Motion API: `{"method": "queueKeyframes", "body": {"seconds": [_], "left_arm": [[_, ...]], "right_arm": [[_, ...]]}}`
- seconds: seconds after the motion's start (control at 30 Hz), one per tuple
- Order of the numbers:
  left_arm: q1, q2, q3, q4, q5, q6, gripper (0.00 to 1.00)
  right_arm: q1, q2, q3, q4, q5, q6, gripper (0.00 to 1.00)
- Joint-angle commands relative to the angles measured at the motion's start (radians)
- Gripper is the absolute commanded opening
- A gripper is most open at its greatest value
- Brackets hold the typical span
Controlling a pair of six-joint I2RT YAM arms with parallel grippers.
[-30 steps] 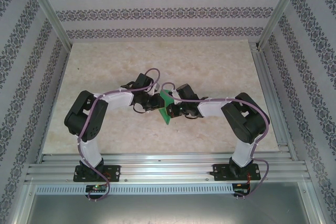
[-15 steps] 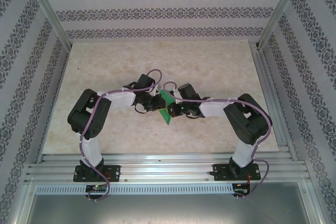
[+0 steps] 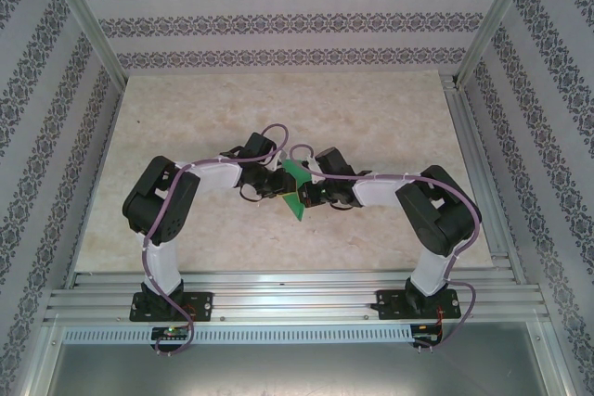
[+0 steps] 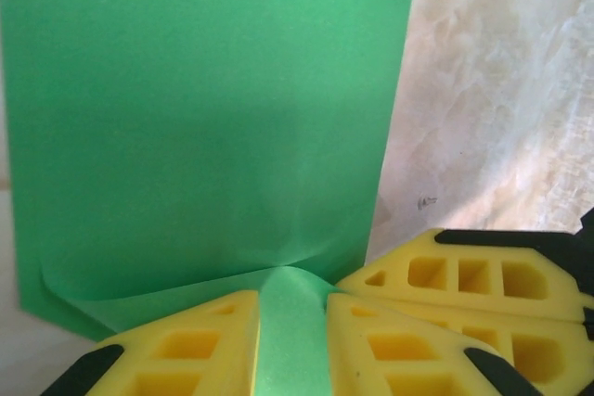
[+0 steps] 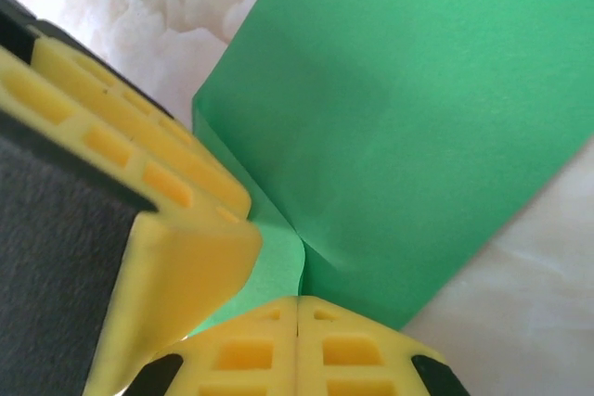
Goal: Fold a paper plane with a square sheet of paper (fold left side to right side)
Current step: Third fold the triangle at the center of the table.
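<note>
The square sheet of paper [image 3: 297, 194] is bright green and held up off the table between the two arms, at the table's middle. In the left wrist view the paper [image 4: 204, 118] stands as a broad flat panel, and my left gripper [image 4: 292, 326] is partly open around its lower edge, which buckles between the yellow fingers. My right gripper [image 5: 297, 308] is shut on the paper [image 5: 427, 118] where a crease runs into its closed fingertips. In the top view the left gripper [image 3: 282, 186] and right gripper [image 3: 312, 194] nearly touch across the sheet.
The marble-patterned table top [image 3: 278, 108] stretches behind and to both sides of the arms. Aluminium rails [image 3: 297, 283] run along the near edge and another rail [image 3: 478, 164] along the right side. Patterned walls enclose the table.
The left arm has shifted a little to the right, and the paper with both grippers has stayed in about the same place. The left gripper has opened a little; the right grip is unchanged.
</note>
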Motion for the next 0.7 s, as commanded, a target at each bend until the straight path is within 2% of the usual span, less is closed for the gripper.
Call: {"method": "queueKeyframes", "body": {"seconds": [0.0,0.67], "left_arm": [[-0.013,0.004,0.025,0.037,0.020,-0.013,0.27],[-0.023,0.023,0.020,0.027,0.006,0.002,0.26]], "right_arm": [[-0.013,0.010,0.027,-0.009,0.027,0.013,0.00],[-0.020,0.060,0.068,-0.055,0.036,0.005,0.00]]}}
